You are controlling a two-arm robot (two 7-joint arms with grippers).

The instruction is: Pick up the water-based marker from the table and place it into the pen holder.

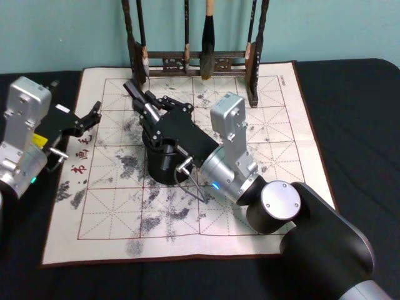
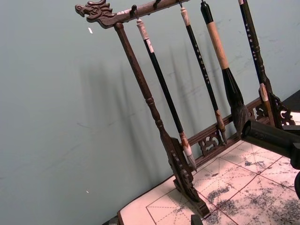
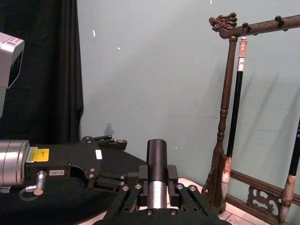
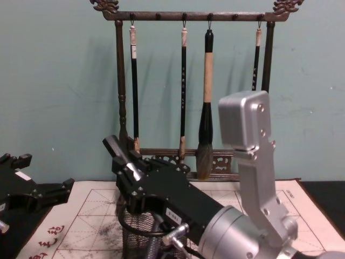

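Right gripper (image 1: 148,107) clamped on black-and-silver cylindrical marker (image 1: 139,98), long axis tilted, directly above small black wire-mesh pen holder (image 1: 164,164); left gripper (image 1: 94,114) idle, parted.

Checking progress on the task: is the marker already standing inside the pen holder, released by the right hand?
No: the right hand grips the marker tilted above the pen holder.

Pen holder (image 1: 164,164) mouth concealed beneath the right gripper (image 1: 145,106). Marker (image 1: 139,99) lower end hidden between the jaws. Brush rack (image 1: 194,62) top cut off at the head view's edge.
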